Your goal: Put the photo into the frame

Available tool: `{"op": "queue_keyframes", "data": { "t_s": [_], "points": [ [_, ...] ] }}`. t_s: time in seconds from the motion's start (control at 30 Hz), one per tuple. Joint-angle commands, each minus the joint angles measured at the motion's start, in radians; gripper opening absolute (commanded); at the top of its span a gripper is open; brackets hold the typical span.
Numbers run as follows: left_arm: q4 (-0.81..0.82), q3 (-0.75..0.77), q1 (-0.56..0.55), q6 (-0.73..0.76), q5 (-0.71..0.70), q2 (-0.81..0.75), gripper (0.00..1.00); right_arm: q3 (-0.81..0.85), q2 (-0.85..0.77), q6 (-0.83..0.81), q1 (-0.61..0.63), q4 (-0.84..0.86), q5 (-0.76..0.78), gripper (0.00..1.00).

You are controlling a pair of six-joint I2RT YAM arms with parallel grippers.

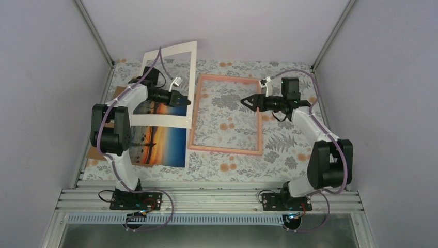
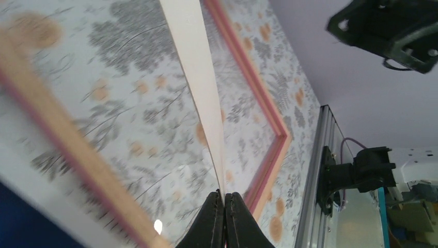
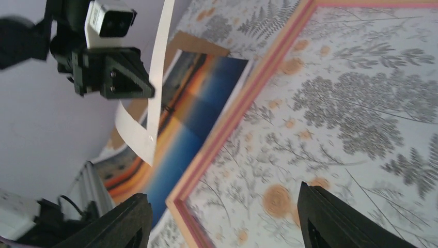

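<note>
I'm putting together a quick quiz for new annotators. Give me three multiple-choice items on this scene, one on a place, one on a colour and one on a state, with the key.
1. Where does the photo lie relative to the frame?
A) inside it
B) flat on the table, left of it
C) held up in the air

2. What colour is the frame?
A) pink
B) black
C) green

3. How is the left pincer?
A) wide open, empty
B) shut on the white mat
C) shut on the photo

Key:
1 B, since the top view shows the sunset print lying beside the frame, not within it.
2 A, since its rails are pink in every view.
3 B, since the left wrist view shows the fingers pressed together on the mat's edge.
</note>
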Motion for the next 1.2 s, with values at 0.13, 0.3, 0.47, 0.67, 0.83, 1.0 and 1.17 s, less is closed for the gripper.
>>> {"op": "queue_keyframes", "data": {
  "t_s": [0.13, 0.3, 0.47, 0.67, 0.83, 1.0, 1.17],
  "points": [
    [0.35, -0.048, -0.15, -0.298, 0.053, -0.081, 0.02, 0.173, 0.16, 0.32, 0.071, 0.208, -0.166, 0.72],
    [0.446, -0.065, -0.227, -0.371, 0.036, -0.086, 0.02, 0.223, 0.239, 0.415, 0.141, 0.304, -0.176, 0.72],
    [0.495, -0.066, -0.264, -0.408, 0.036, -0.086, 0.02, 0.248, 0.29, 0.454, 0.193, 0.339, -0.161, 0.73],
    [0.519, -0.076, -0.288, -0.419, 0.04, -0.089, 0.02, 0.236, 0.325, 0.545, 0.207, 0.415, -0.187, 0.71],
    [0.533, -0.084, -0.305, -0.424, 0.036, -0.085, 0.02, 0.256, 0.353, 0.573, 0.215, 0.444, -0.206, 0.54],
    [0.528, -0.082, -0.31, -0.423, 0.023, -0.079, 0.02, 0.235, 0.357, 0.598, 0.212, 0.449, -0.226, 0.31],
    [0.533, -0.095, -0.319, -0.42, 0.011, -0.082, 0.03, 0.223, 0.364, 0.635, 0.21, 0.484, -0.244, 0.04]
  ]
}}
